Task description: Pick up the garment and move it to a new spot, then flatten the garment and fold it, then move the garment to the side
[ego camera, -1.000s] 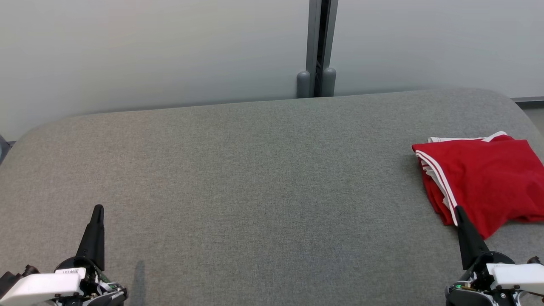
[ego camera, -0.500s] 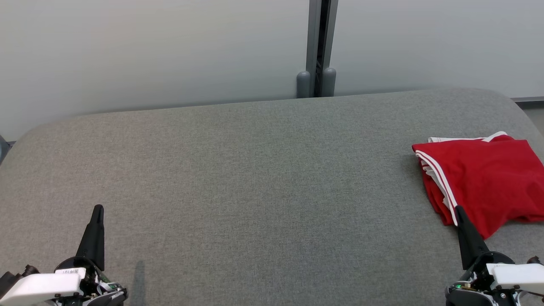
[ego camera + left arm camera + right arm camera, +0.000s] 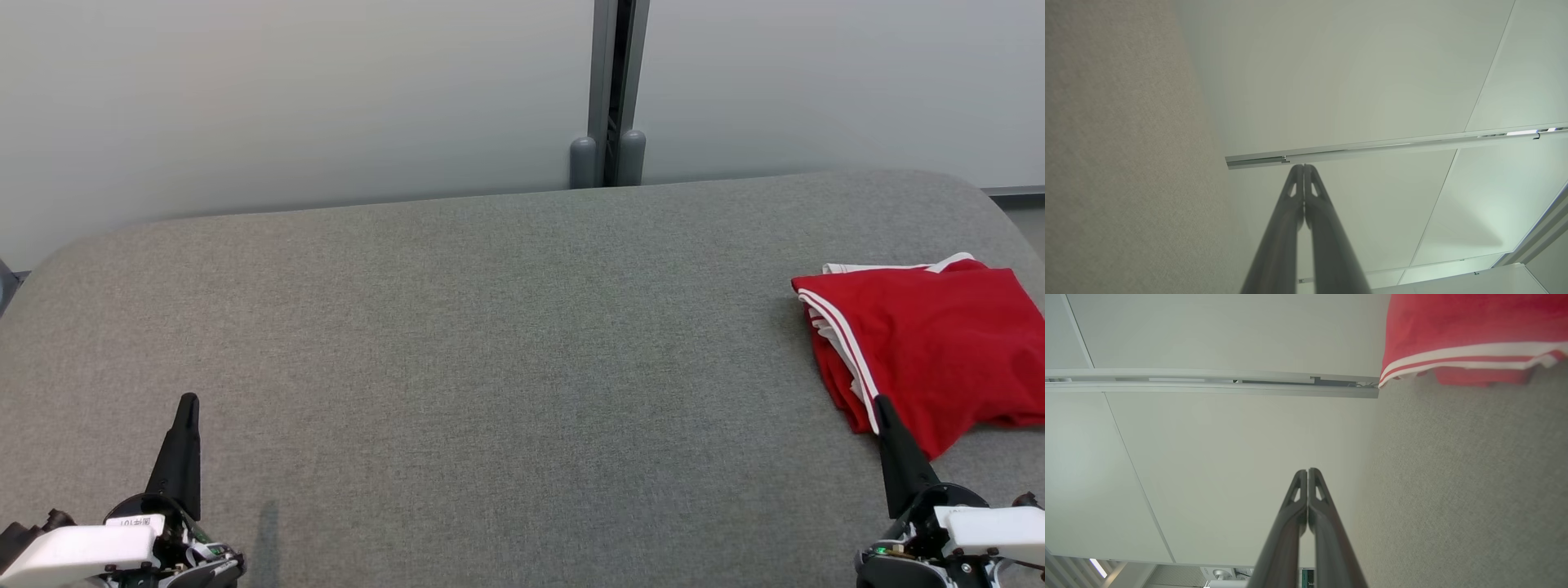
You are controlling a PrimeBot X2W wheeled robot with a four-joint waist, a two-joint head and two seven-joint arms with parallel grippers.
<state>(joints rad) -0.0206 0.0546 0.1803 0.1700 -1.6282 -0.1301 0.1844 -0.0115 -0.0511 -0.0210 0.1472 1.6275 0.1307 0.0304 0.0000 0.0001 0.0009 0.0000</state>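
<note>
Spreading across the head view, the grey table point(image 3: 490, 343) ran past the frame on both sides. The folded red garment point(image 3: 931, 343) lay at its right end, cut off by the frame edge. The left gripper point(image 3: 188, 402) and right gripper point(image 3: 879, 402) were closed and empty, their bases cropped. Nothing had moved since a second earlier.

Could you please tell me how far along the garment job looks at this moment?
Looks done: the red garment lies folded in a compact stack at the right side of the grey table, so folding and moving aside seem finished. In hand: nothing; the left pincer and the right pincer are shut and empty, near the table's front edge. Left: apparently nothing.
</note>
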